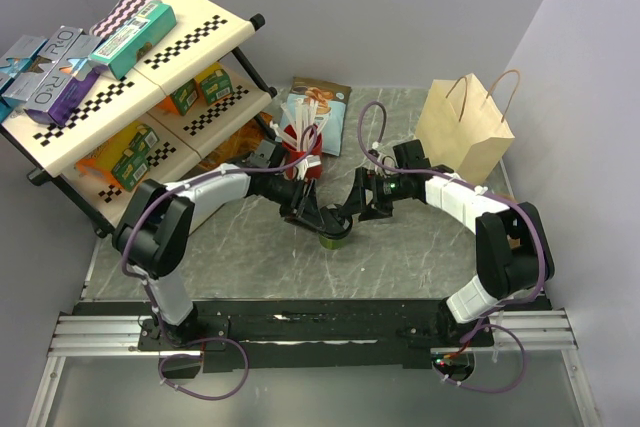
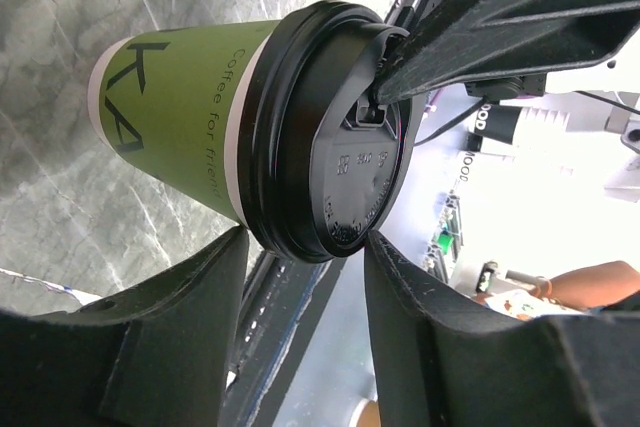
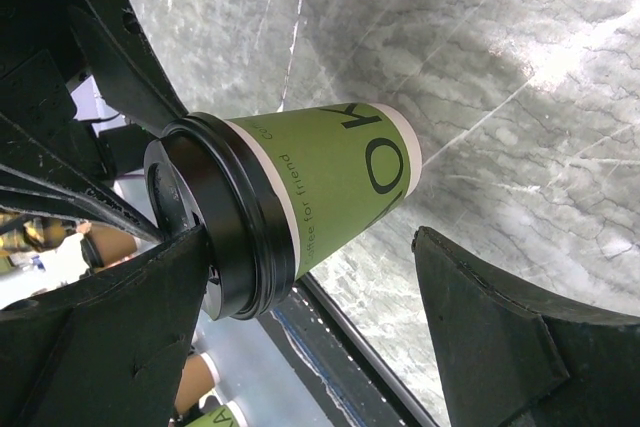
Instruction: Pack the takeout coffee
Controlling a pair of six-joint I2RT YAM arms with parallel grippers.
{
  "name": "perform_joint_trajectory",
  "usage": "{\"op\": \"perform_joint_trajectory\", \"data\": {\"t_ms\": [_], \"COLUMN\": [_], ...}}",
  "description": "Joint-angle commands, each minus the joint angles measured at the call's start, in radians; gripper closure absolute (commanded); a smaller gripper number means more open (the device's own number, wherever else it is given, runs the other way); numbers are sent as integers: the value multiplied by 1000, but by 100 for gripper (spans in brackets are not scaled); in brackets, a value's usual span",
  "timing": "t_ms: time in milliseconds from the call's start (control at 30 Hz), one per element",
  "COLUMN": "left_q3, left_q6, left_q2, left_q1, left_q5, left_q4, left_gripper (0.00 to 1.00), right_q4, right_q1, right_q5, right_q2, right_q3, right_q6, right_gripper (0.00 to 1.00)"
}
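The takeout coffee (image 1: 335,237), a green paper cup with a black lid, stands upright on the marble table between my two grippers. My left gripper (image 1: 322,224) is half open and closing; in the left wrist view (image 2: 305,242) its fingertips (image 2: 225,267) flank the lower edge of the lid (image 2: 340,147), right at the rim. My right gripper (image 1: 352,215) is open wide. In the right wrist view (image 3: 312,237) one finger (image 3: 150,327) lies across the lid top (image 3: 225,217). The other finger (image 3: 480,317) stands apart from the cup's base (image 3: 340,177).
A brown paper bag (image 1: 465,132) with handles stands open at the back right. A red cup with white stirrers (image 1: 305,159) and a snack pouch (image 1: 318,112) sit behind the coffee. A two-tier checkered shelf (image 1: 130,97) with boxes fills the back left.
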Motion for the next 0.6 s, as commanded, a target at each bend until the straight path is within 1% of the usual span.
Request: {"op": "perform_joint_trajectory", "data": {"t_ms": [0,233,400,500,567], "left_q3": [-13,-39,-22,-13,0], "left_q6": [94,95,101,101,95], "left_q2": [107,150,184,210,230], "left_q1": [3,3,3,4,3], "left_q5": [-310,-363,-443,-472,-495], "left_q4": [-66,-68,-86,-89,-92], "left_gripper": [48,52,56,56,59], "right_q4": [-18,-8,-6,0,3], "right_q1": [-1,-6,-7,-7,-9], "right_q5": [54,53,50,50,47], "right_q2": [-13,-5,7,13,13], "right_q3": [-34,-34,-28,-26,-25], "right_q6": [-13,-4,-1,6,14], "right_gripper": [12,12,12,12,12]}}
